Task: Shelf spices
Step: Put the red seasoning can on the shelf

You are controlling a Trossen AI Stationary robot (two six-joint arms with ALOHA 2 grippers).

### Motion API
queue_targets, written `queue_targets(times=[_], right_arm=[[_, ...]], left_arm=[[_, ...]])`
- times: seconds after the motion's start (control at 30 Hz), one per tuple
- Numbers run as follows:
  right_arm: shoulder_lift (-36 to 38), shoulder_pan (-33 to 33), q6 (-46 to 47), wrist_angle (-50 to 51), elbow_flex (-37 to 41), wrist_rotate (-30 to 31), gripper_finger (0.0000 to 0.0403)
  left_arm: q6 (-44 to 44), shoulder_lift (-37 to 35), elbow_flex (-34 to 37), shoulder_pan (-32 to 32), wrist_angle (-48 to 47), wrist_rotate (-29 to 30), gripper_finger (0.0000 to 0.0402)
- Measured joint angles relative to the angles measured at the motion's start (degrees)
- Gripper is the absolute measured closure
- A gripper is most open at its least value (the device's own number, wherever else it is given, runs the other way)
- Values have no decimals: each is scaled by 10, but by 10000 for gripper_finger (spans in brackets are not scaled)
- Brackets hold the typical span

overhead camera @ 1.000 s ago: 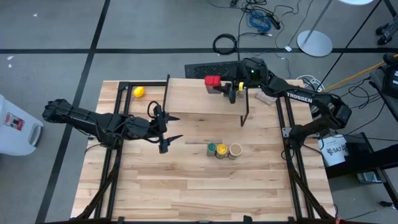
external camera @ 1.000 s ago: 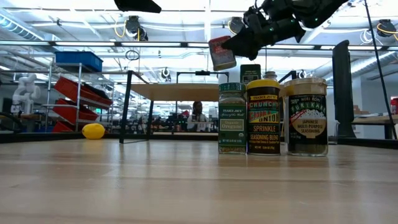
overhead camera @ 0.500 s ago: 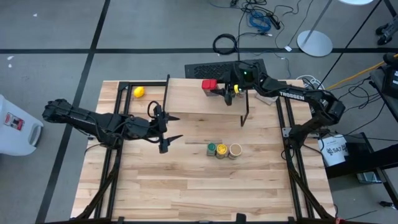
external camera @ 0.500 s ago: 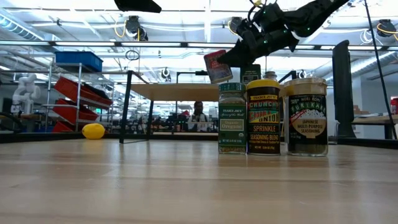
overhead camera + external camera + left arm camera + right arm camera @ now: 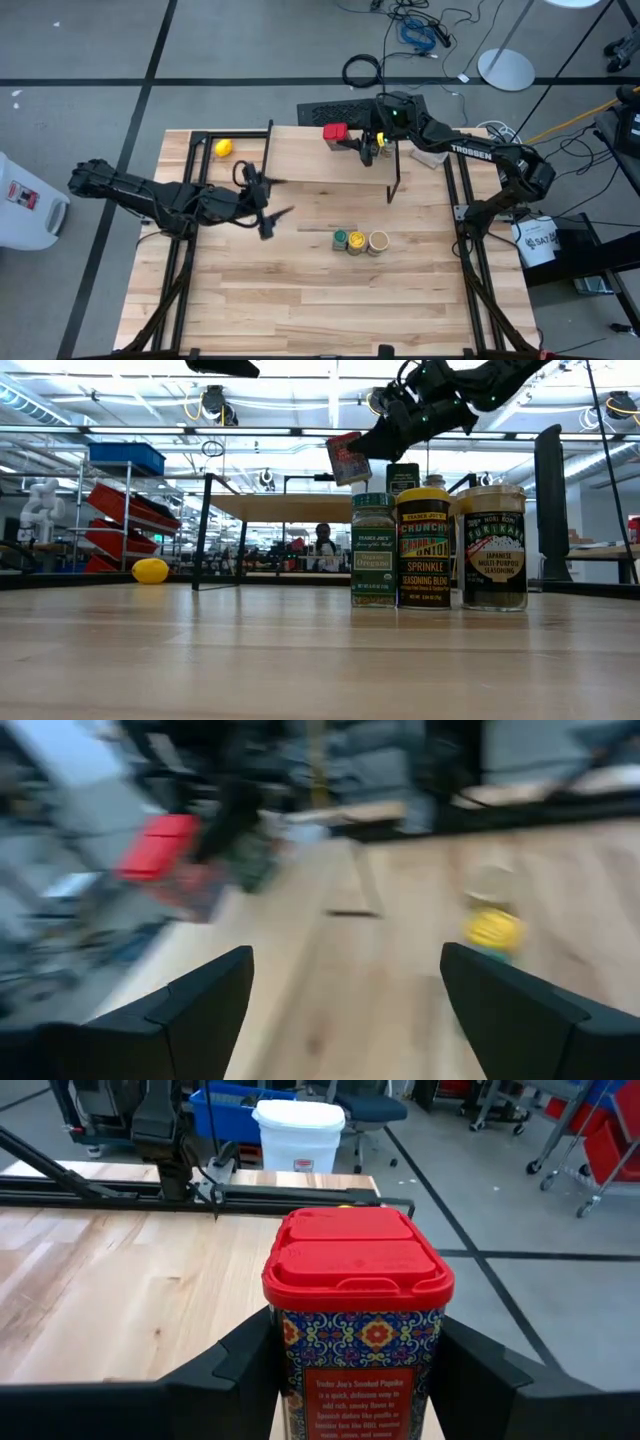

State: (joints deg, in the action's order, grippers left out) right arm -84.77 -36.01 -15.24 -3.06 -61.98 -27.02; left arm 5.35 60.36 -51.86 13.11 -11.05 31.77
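Note:
My right gripper (image 5: 346, 135) is shut on a red-lidded square tin (image 5: 336, 131) and holds it in the air over the far edge of the shelf (image 5: 320, 165), a light plank on black legs. A green-lidded jar (image 5: 341, 239), a yellow-lidded jar (image 5: 357, 243) and a tan-topped jar (image 5: 378, 241) stand side by side on the table in front of the shelf. In the low view a dark box (image 5: 403, 477) shows behind them at shelf height. My left gripper (image 5: 272, 198) hangs open above the table, left of the shelf, with nothing between its fingers. My right gripper pinches the tin's patterned body (image 5: 357, 1342) between its two fingers, on two opposite sides below the red lid (image 5: 357, 1258). The fingers (image 5: 243, 1372) come nearly level from the table's right. The tin hangs clear above the shelf, slightly tilted in the low view.
A yellow lemon-like ball (image 5: 223, 148) lies at the table's far left. Black frame rails (image 5: 190, 160) run along the table's left and right sides. Bare wood lies between the jars and the near edge.
My right gripper has edged toward the table's left with the red tin, which stays lifted above the shelf's far edge. My left gripper has turned a little at the wrist without leaving its place.

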Motion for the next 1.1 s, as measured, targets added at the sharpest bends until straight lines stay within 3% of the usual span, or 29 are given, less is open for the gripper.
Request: queue_targets(times=[0.1, 0.23, 0.47, 0.6, 0.8, 1.1], right_arm=[[0, 6, -8, 25, -21, 1, 206], [0, 13, -7, 56, -53, -1, 206], [0, 32, -6, 125, -100, -8, 206], [0, 40, 8, 135, -117, -54, 206], [0, 45, 16, 132, -132, -64, 206], [0, 48, 41, 101, -134, -94, 206]], left_arm=[[24, 0, 0, -18, 26, 46, 70], [71, 0, 0, -69, 88, 14, 70], [73, 13, 0, -211, 198, -215, 70], [61, 32, 0, -268, 201, -301, 70], [55, 69, 0, -299, 209, -344, 70], [51, 135, 0, -300, 260, -346, 70]])
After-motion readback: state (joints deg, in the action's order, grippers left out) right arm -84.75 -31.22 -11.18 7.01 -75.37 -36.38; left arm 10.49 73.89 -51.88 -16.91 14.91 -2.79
